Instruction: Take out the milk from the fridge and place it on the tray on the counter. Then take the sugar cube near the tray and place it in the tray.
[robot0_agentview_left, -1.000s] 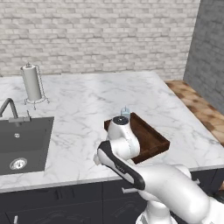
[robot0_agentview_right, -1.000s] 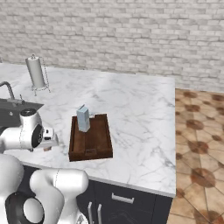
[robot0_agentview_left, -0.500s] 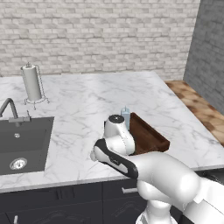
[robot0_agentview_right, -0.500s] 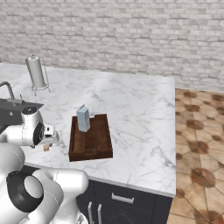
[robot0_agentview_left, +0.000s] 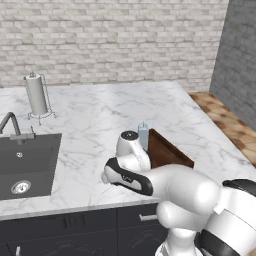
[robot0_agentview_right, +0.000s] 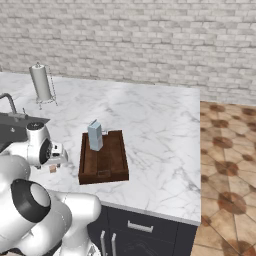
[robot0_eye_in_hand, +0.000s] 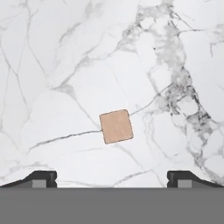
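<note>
The counter (robot0_agentview_right: 150, 115) spreads out on all sides beneath the gripper (robot0_eye_in_hand: 112, 177), white marble with grey veins, and it is what the open jaws look straight down on. Off to one side of the gripper, a little apart, sits the tray (robot0_agentview_right: 116, 170), dark wood with a low rim. The milk (robot0_agentview_right: 95, 135) stands upright in the tray's far end, so the first half of the job looks done. Smallest of all is the sugar cube (robot0_eye_in_hand: 116, 126), a light tan block lying flat on the marble directly below the gripper and roughly centred between its two finger tips, slightly rotated against the line that joins them. In the right base view the sugar cube (robot0_agentview_right: 52, 169) lies just below the hand, between it and the tray's near corner.

The jaws stand as wide as they go and hold nothing; both tips (robot0_eye_in_hand: 43, 178) sit well outside the cube's edges.

The cube should be very light and rigid, but probably crumbly at the corners and easy to flick aside. The best hold is likely on two opposite flat faces, low on the block, with a small wrist turn so the pads meet faces rather than corners, and a gentle squeeze.
</note>
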